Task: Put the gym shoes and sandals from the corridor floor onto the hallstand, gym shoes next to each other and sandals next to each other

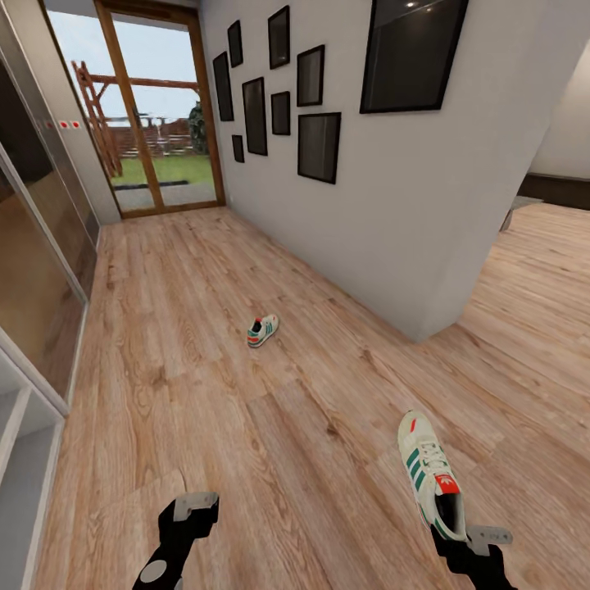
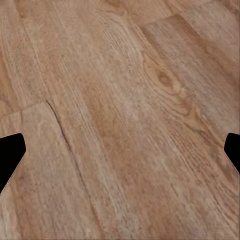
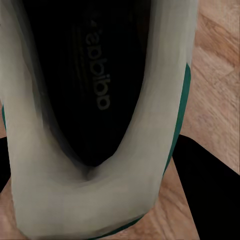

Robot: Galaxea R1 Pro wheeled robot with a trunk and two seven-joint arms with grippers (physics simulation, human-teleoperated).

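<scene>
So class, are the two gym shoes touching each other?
Apart. The head view shows bare floor between the far shoe and the near shoe.

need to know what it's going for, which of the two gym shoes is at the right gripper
The near gym shoe, its heel right at the right gripper. The other gym shoe lies farther down the corridor floor.
</scene>
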